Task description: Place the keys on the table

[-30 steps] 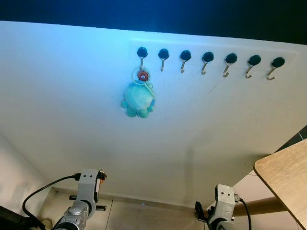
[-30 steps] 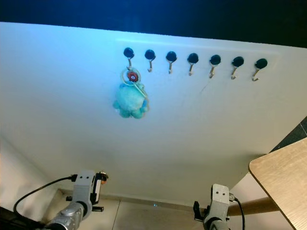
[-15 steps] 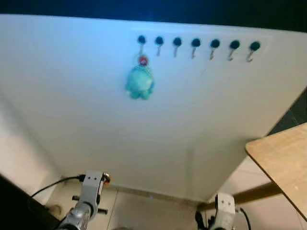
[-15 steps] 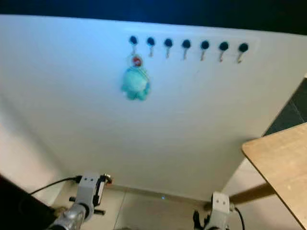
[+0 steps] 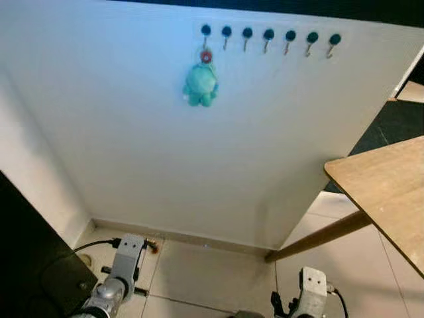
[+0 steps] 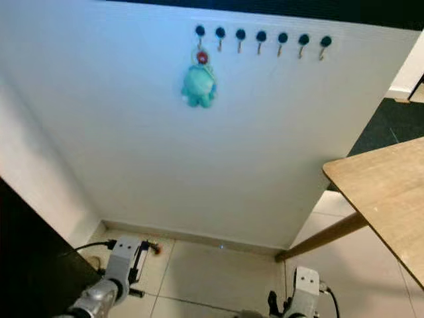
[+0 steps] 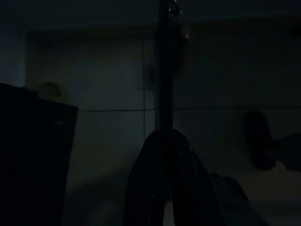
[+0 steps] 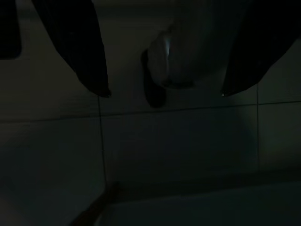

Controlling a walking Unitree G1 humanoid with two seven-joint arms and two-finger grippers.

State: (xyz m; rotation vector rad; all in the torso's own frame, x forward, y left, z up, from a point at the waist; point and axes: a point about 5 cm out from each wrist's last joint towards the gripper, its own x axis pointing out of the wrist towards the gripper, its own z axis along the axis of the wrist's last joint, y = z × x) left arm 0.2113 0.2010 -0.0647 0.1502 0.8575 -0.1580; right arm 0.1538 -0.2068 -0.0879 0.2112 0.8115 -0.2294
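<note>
A teal plush keychain (image 5: 201,83) with a red ring tag hangs on the leftmost of several black hooks (image 5: 268,34) high on the white wall panel. The wooden table (image 5: 387,192) juts in from the right, well below the hooks. Both silver arms hang low over the floor, the left arm (image 5: 124,265) and the right arm (image 5: 310,298), far beneath the keychain. In the dark left wrist view my left gripper (image 7: 165,12) has its fingers pressed together, holding a long, thin dark item, likely with the keys at its end. In the right wrist view my right gripper (image 8: 164,94) stands open above floor tiles.
A dark cabinet (image 5: 26,258) stands at the lower left. Beige floor tiles (image 5: 205,265) run along the base of the wall. A slanted wooden table leg (image 5: 318,238) reaches the floor at the panel's right corner. Dark flooring (image 5: 391,119) lies beyond the panel.
The camera has drawn back and tipped down: the hooks and keychain look smaller and higher, and more floor, cabinet and table show. Both arms still hang low.
</note>
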